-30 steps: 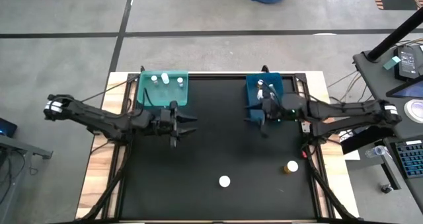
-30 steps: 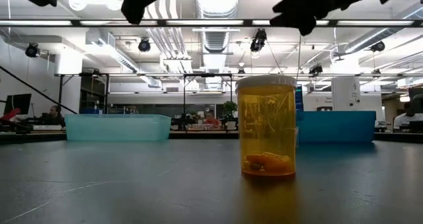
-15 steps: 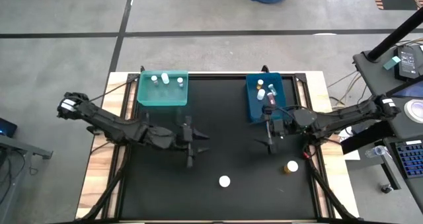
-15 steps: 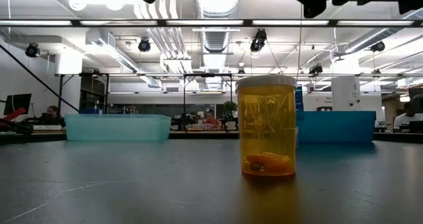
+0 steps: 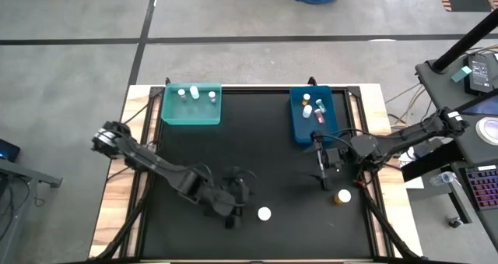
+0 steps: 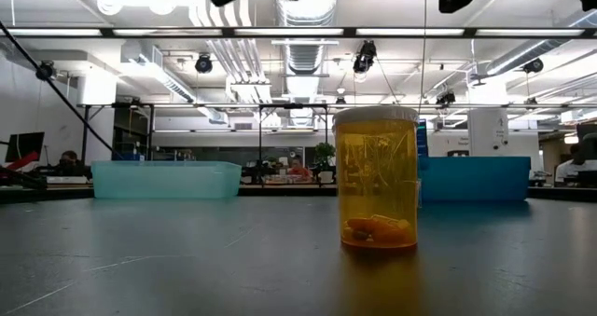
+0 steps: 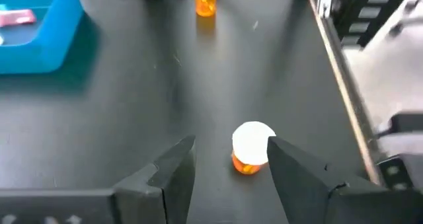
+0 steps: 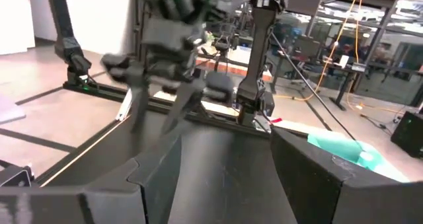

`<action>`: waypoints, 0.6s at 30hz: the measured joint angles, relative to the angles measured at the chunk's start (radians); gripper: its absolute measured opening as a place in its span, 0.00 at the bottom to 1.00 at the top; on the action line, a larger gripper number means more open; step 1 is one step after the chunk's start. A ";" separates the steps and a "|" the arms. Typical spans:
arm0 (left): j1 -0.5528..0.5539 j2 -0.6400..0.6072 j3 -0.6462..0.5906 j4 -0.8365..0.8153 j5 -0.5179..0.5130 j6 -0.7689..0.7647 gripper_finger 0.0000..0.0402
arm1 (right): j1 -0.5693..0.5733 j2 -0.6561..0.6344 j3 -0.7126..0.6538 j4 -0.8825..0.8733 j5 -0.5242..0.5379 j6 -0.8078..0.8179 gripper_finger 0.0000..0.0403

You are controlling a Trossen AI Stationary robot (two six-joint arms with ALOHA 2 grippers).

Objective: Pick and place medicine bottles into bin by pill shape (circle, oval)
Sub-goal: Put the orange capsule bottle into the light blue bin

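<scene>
An amber medicine bottle with a white cap (image 5: 264,213) stands upright on the black table near its front edge, and shows large in the low view (image 6: 376,178). My left gripper (image 5: 241,195) hovers open just left of it. In the left wrist view the bottle (image 7: 251,148) stands just ahead of the open fingers (image 7: 231,145), untouched. A second amber bottle (image 5: 343,195) stands at the right. My right gripper (image 5: 320,169) is open above the table, between that bottle and the blue bin (image 5: 311,116), and holds nothing (image 8: 226,138). Both bins hold small bottles.
The teal bin (image 5: 191,104) stands at the far left of the table, the blue bin at the far right. Black frame rails (image 5: 366,202) run along the table's sides. A desk with a keyboard and equipment (image 5: 475,178) stands right of the table. The table's middle is bare.
My left gripper has swung from in front of the teal bin toward the table's near edge and right, coming close to the white-capped bottle, and has tipped forward. My right gripper has drawn back from the blue bin toward the near edge and tilted up. No bottle has moved.
</scene>
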 joint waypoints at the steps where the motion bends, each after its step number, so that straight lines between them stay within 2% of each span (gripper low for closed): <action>1: -0.002 0.024 0.018 -0.009 0.000 0.010 0.43 | 0.000 0.000 0.000 0.000 0.000 0.000 0.55; 7: -0.010 0.139 0.088 -0.011 0.020 0.083 0.43 | 0.000 0.005 0.000 -0.007 0.001 -0.004 0.55; 10: -0.010 0.198 0.120 -0.002 0.040 0.085 0.46 | 0.000 0.006 -0.001 -0.008 0.001 -0.002 0.55; 18: -0.009 0.271 0.154 0.011 0.056 0.087 0.73 | -0.001 0.006 -0.003 -0.006 0.001 0.003 0.55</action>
